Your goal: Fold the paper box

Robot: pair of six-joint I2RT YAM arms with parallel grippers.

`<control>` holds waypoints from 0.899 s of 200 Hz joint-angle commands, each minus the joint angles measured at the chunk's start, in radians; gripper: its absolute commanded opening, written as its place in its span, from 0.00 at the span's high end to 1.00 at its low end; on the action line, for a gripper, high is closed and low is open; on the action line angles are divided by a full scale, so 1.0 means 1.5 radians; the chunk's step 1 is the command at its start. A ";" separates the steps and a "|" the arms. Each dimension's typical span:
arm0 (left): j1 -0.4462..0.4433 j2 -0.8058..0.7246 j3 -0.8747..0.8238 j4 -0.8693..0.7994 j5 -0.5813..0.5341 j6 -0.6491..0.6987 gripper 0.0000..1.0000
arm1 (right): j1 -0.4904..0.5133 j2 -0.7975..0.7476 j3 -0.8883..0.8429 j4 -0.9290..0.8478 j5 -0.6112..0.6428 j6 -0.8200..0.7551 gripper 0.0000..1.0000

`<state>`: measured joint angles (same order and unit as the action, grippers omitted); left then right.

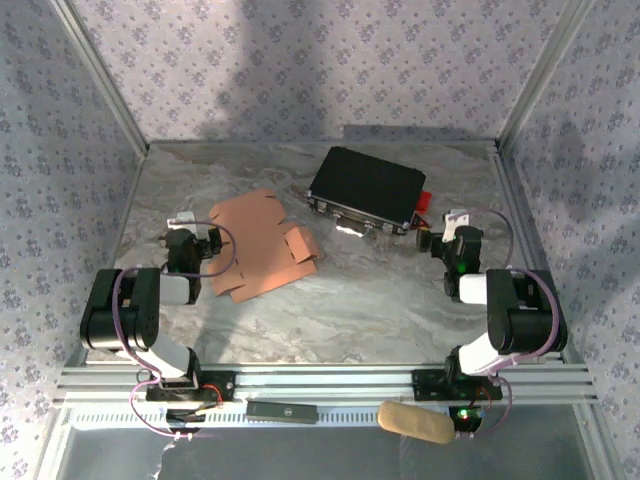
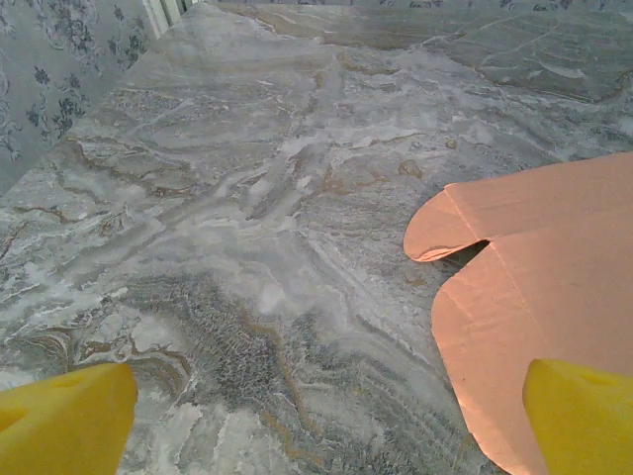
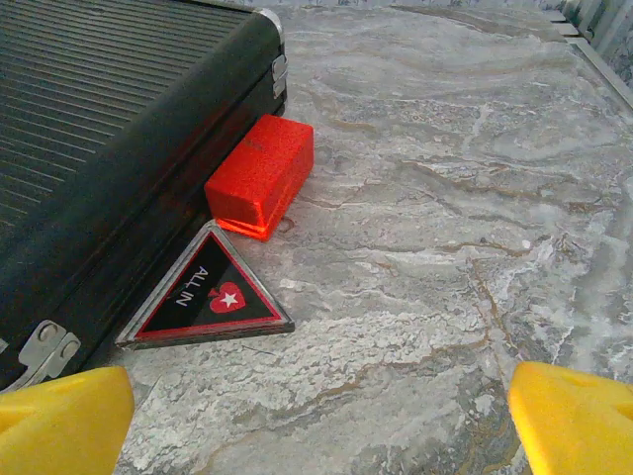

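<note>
Bright even light; soft shadows on back wall (image 1: 300, 60); wrist views sharp.

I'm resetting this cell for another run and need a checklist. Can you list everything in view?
paper box: one, salmon-orange, mostly flat die-cut sheet, on the table left of centre, next to the left arm's jaws.
hard case: one, black, far centre of the table.
small box: one, red, against the case's right end.
triangular "ALL IN" plaque: one, black with red border, flat on the table beside the case.
table: one, grey marbled.
oblong pad: one, tan, on the near rail by the right arm's base.
left arm: one, black and white, near left; yellow-tipped jaws open.
right arm: one, black and white, near right; yellow-tipped jaws open.
</note>
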<state>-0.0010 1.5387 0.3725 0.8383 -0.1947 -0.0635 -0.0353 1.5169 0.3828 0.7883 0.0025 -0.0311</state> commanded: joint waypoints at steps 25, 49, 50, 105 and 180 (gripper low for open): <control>-0.001 -0.004 0.014 0.008 0.000 0.004 0.00 | -0.005 0.000 0.014 -0.006 -0.011 0.000 0.01; -0.002 -0.004 0.014 0.008 0.000 0.004 0.00 | -0.006 0.001 0.014 -0.005 -0.011 0.000 0.01; -0.002 -0.003 0.014 0.008 0.000 0.003 0.00 | -0.005 0.000 0.014 -0.006 -0.010 0.000 0.01; -0.001 -0.004 0.014 0.008 0.000 0.003 0.00 | -0.005 0.001 0.014 -0.006 -0.010 0.000 0.01; -0.002 -0.006 0.008 0.022 0.022 0.012 0.00 | -0.005 -0.006 0.009 0.000 -0.004 0.003 0.01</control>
<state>-0.0010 1.5387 0.3725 0.8383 -0.1944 -0.0635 -0.0391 1.5169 0.3828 0.7883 -0.0078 -0.0307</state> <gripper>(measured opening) 0.997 0.991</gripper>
